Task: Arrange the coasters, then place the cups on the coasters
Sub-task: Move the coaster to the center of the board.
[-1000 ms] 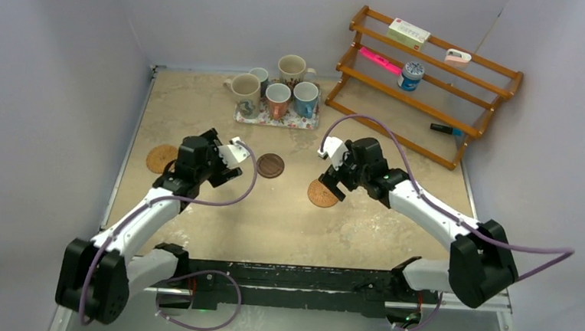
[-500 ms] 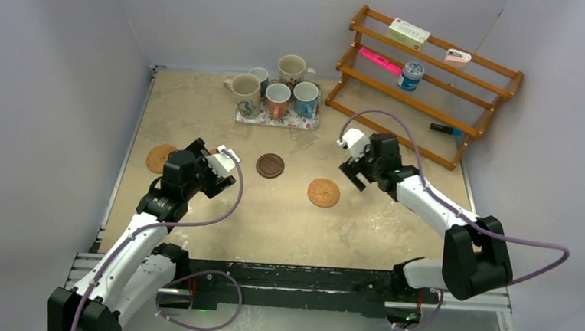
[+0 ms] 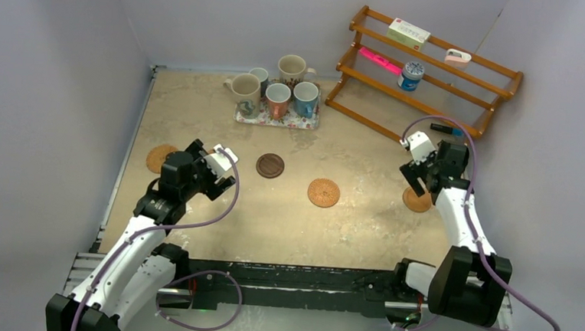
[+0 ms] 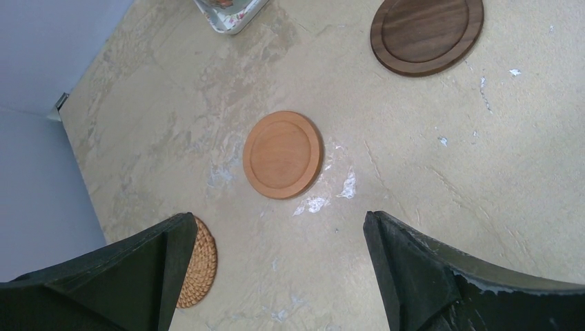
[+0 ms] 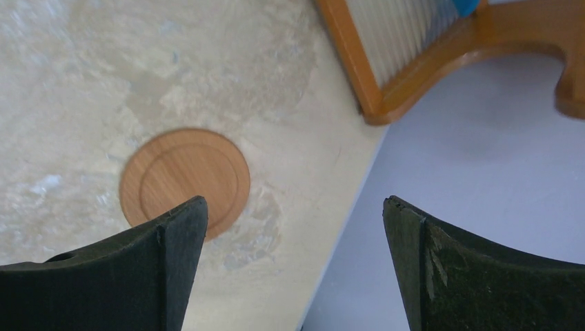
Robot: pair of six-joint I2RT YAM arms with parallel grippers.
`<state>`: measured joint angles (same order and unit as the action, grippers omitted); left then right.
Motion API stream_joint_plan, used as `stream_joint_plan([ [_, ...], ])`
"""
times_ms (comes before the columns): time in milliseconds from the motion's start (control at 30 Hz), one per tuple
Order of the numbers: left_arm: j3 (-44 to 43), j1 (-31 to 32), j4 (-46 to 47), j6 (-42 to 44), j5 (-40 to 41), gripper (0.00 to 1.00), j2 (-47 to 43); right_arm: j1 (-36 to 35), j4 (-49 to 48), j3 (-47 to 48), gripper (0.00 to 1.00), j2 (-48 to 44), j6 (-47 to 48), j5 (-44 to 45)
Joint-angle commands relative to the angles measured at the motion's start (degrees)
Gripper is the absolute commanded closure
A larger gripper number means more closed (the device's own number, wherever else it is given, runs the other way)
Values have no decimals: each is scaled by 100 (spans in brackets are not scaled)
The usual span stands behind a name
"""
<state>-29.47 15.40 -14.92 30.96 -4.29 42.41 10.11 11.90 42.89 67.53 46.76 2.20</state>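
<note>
the left gripper (image 3: 213, 177) hangs over the left part of the table (image 3: 201, 106), its two fingers spread wide with nothing between them. in the top view it covers a smooth orange coaster (image 4: 283, 154), which only the left wrist camera shows: it lies flat on the table just ahead of the open fingers, not touched. a woven coaster (image 3: 158, 158) lies to the left of this gripper; the arm hides its right edge from above, and in the wrist view one dark finger (image 4: 138, 276) covers most of it. the dark brown coaster (image 3: 270, 165) lies free near the middle, in front of the floral tray (image 3: 240, 118); in the wrist view its top is cut off by the picture's edge. a second woven coaster (image 3: 324, 192) lies alone to its right.

the right gripper (image 3: 417, 179) is at the far right of the table, near the foot of the wooden rack (image 3: 431, 105), fingers also spread wide and empty. under it lies the fifth coaster (image 3: 419, 202), smooth and tan, near the table's right edge; the gripper hides part of it from above, and in the right wrist view a finger covers its lower rim.

the five cups (image 3: 277, 99) stand upright, close together on the tray at the back, none on a coaster. the small grey-blue one (image 3: 260, 75) is mostly hidden behind the cream one (image 3: 245, 92). the things on the rack's shelves include a white-and-green box and a blue tin.
</note>
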Motion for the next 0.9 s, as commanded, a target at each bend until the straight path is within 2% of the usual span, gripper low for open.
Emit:
stream_joint_plan([
  [0,-326,-37,-48,-186,188,0,-51,324,346,-121,1,55,400,-211],
  [300,182,-37,24,-262,611,0,-284,370,572,163,1,577,-114,-657],
  [867,309,-37,222,-408,685,0,-540,365,-629,-701,1,1087,32,-581],
])
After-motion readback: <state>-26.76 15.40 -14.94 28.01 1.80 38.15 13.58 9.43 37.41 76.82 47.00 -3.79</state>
